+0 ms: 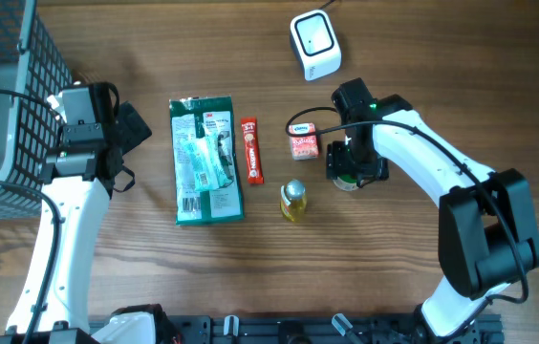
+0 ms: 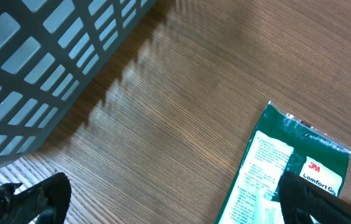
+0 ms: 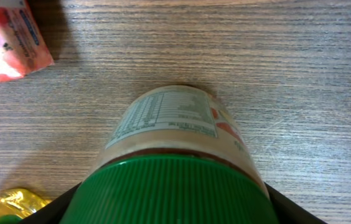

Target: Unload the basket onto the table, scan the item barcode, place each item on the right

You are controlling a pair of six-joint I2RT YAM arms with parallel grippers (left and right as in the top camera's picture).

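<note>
One jar [image 3: 169, 124] between right tool [image 1: 347, 172] fingers; left tool [image 1: 136, 153] agape

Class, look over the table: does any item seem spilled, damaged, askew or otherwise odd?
Nothing stands out. The green 3M pack, red sachet, pink carton and gold bottle look intact on the table, with no spill. The green-lidded jar sits between the fingers of the right gripper.

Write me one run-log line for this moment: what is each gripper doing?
left gripper: open, empty, near basket | right gripper: jaws around green-lidded jar, grip unconfirmed | scan: not yet done
</note>
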